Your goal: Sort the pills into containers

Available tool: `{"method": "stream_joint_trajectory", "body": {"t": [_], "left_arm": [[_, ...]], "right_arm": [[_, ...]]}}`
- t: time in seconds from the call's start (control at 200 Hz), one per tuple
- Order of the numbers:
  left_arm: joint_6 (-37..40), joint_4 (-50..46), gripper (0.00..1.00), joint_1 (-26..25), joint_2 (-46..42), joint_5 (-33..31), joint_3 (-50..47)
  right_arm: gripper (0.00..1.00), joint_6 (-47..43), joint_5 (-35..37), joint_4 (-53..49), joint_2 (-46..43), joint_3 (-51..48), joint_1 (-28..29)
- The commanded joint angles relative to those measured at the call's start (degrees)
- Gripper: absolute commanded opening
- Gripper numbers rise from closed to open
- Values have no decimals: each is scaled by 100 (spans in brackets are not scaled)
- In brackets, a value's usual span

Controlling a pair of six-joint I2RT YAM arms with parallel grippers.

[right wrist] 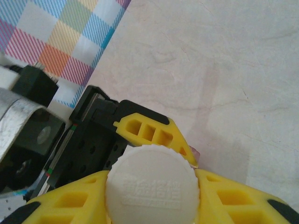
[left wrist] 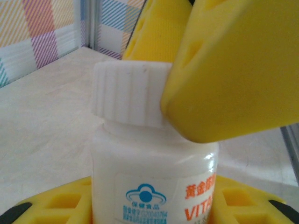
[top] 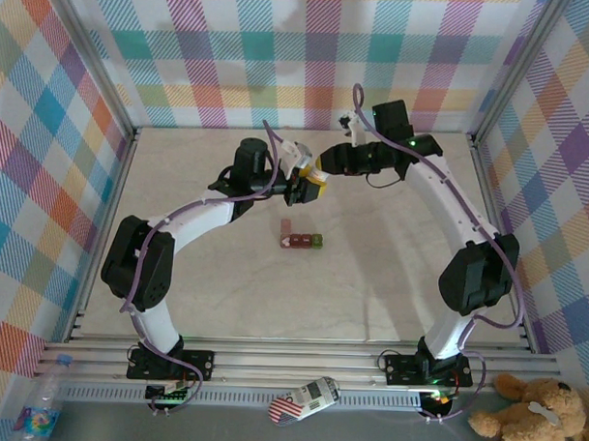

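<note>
A white bottle (left wrist: pixel 149 172) with a blue logo and orange lettering is held off the table, my left gripper (left wrist: pixel 154 207) shut on its body. Its ribbed white cap (right wrist: pixel 152 184) sits between the yellow fingers (right wrist: pixel 70 205) of my right gripper (right wrist: pixel 152 198), which press on both sides of it. From above, the left gripper (top: pixel 312 190) and right gripper (top: pixel 319 167) meet over the table's middle. The containers (top: pixel 301 240), a short dark red row with a green end, lie on the table just in front of them. The pills are hidden.
Checked walls on a metal frame (top: pixel 103 175) close the table on three sides. Below the near rail lie a water bottle (top: pixel 41 405), a small striped can or carton and a soft toy bear (top: pixel 534 420). Bare table (top: pixel 369 291) spreads round the containers.
</note>
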Motion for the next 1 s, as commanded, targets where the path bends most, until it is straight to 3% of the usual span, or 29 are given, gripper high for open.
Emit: {"method": "stream_joint_trajectory", "body": {"t": [0.0,0.17,0.405,0.485,0.56,0.72,0.995], "left_arm": [[-34,776,0,15,-169,-388,8],[-43,1209,0,-42,-97,-1280,-76],[-9,1554,0,-91,295,-2115,69],[14,1571,0,-82,482,-2150,236],[23,1599,0,-67,655,-2150,375],[-49,1632,0,29,884,-2062,594],[-91,1540,0,214,946,-1375,700]], "right_arm": [[37,1049,530,496,-33,-415,103],[37,2330,1309,1288,-50,-751,272],[40,2794,1833,1460,384,-238,410],[45,2689,1787,1263,598,162,387],[56,2609,1737,1143,673,416,310],[73,2565,1583,1196,419,421,-5],[80,1933,1078,1291,-316,-131,-523]]}}
